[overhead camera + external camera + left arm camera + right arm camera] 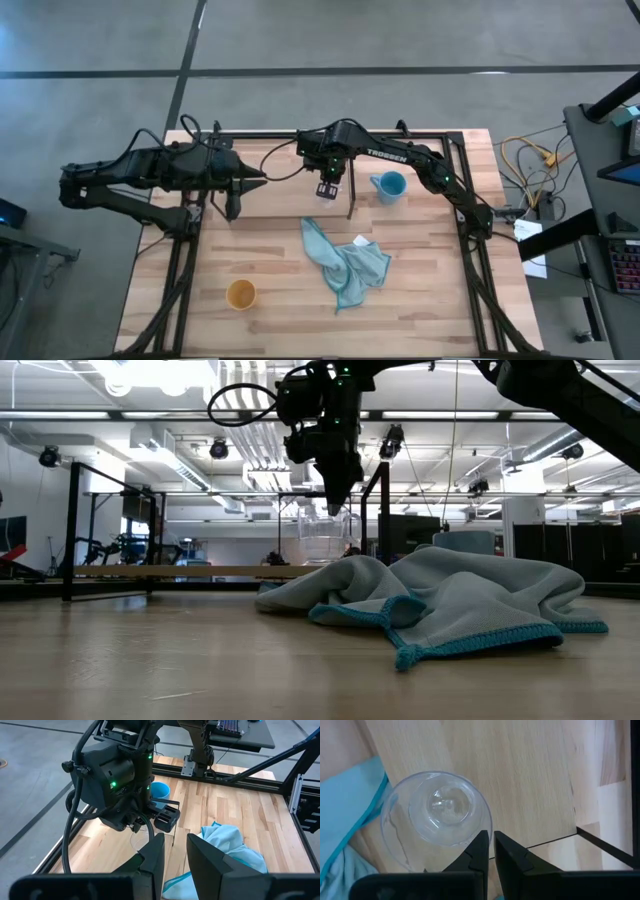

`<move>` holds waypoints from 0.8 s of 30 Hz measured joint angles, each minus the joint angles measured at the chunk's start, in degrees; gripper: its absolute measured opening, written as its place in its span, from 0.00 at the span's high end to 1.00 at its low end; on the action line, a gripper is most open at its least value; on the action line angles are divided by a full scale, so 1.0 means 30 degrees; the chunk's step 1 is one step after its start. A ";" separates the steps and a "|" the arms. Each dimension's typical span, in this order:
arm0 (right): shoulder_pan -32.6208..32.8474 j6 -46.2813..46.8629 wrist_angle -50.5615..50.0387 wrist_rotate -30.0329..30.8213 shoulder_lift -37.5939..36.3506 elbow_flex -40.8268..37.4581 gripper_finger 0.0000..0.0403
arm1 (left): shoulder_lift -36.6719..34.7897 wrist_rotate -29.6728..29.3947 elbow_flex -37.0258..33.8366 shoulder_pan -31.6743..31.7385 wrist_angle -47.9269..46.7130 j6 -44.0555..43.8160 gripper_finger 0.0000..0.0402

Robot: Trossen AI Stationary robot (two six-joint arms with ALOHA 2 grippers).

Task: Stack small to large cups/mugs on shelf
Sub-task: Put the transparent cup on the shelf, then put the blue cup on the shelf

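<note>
A grey concrete floor (400, 40) with dark seams was seen around the table. Bright strip lights (150, 372) and exposed ducts (250, 455) were shown along the ceiling.

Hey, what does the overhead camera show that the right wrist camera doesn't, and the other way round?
Only the high view shows the yellow-orange cup, the light blue mug and the waiting left end effector. Only the right wrist view shows the right end effector pinching the clear glass cup by its rim. Both show the shelf board and the teal cloth.
</note>
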 joint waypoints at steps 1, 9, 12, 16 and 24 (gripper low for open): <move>0.0000 0.0016 0.0003 -0.0003 0.0000 0.0003 0.94 | 0.0000 0.0003 0.0000 0.0000 0.0000 0.0000 0.83; 0.0000 0.0831 0.0010 -0.0003 -0.0007 -0.0004 0.94 | 0.0007 -0.0002 0.0000 -0.0007 0.0000 0.0000 0.83; 0.0000 0.0803 0.0008 -0.0003 -0.0024 -0.0004 0.94 | 0.0000 -0.0002 0.0000 -0.0004 0.0006 0.0000 0.83; 0.0000 0.0812 0.0012 -0.0003 -0.0080 0.0004 0.94 | 0.0000 -0.0002 0.0000 -0.0007 0.0000 0.0000 0.83; 0.0000 0.1173 0.0017 -0.0003 -0.0143 0.0010 0.94 | 0.0000 -0.0002 0.0000 -0.0002 0.0005 0.0002 0.83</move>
